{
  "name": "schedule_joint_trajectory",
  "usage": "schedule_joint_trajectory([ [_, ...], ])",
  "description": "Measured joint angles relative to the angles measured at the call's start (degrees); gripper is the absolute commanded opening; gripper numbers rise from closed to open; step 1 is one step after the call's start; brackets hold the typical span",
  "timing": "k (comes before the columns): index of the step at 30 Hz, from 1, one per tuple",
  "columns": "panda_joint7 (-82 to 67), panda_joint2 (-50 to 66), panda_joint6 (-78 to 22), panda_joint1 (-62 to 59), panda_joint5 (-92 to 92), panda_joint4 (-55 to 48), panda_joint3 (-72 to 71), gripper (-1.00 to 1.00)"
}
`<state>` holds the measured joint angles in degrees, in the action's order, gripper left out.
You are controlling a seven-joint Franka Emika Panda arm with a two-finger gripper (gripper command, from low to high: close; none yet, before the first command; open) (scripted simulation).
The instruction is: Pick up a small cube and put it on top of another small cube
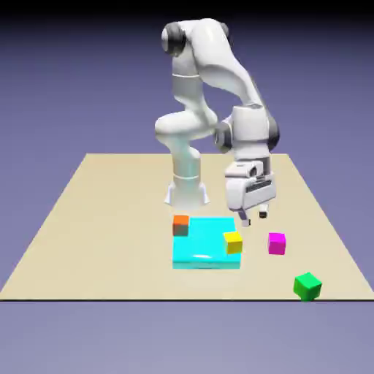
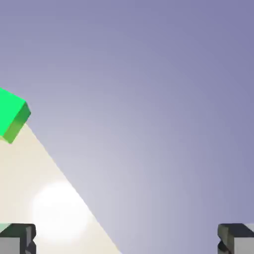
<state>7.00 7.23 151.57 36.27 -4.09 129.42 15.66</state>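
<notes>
Bright green, the small cube (image 1: pixel 307 285) sits in the lower right of the exterior view, near the front edge of the tan table (image 1: pixel 88 219), alone and untouched. In the hand view the same cube shows at the left edge, middle height, cut off by the frame so only part of its top and one darker side face are visible. The magenta-pink cube (image 1: pixel 276 243) rests on the table up and left of the green one, well apart from it, just right of the cyan slab (image 1: pixel 201 252). A yellow cube (image 1: pixel 233 242) sits at the slab's right edge; whether it rests on the slab or beside it is hard to tell. An orange cube (image 1: pixel 180 225) is at the slab's upper left corner, same doubt.

The gripper (image 1: pixel 253 217) hangs above the table, centre of the exterior view, up and left of the pink cube, touching nothing. Its fingertips are small and dark there, partly blended with the hand body. In the hand view the fingers (image 2: pixel 18 239) show only as grey stubs at the bottom corners, spread wide, with nothing between them. Most of that view is backdrop; only a wedge of table shows lower left, with a bright glare spot on it. The pink cube is out of that view.
</notes>
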Motion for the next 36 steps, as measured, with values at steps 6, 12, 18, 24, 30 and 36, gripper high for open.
schedule_joint_trajectory([
  [6, -11.08, 12.46, -7.01, 10.92, -1.28, -9.87, 4.89, 0.00],
  [12, -22.15, 24.92, -14.02, 21.99, -2.55, -19.73, 9.78, 0.00],
  [18, -30.41, 34.21, -19.24, 30.25, -3.51, -27.09, 13.43, 0.00],
  [24, -30.50, 41.25, -12.64, 27.04, -2.24, -27.79, 11.74, -1.00],
  [30, -24.96, 32.31, -20.83, 25.66, -4.26, -25.20, 8.03, -1.00],
  [36, -12.30, 27.96, -24.35, 15.09, -6.15, -20.82, -4.43, -1.00],
])
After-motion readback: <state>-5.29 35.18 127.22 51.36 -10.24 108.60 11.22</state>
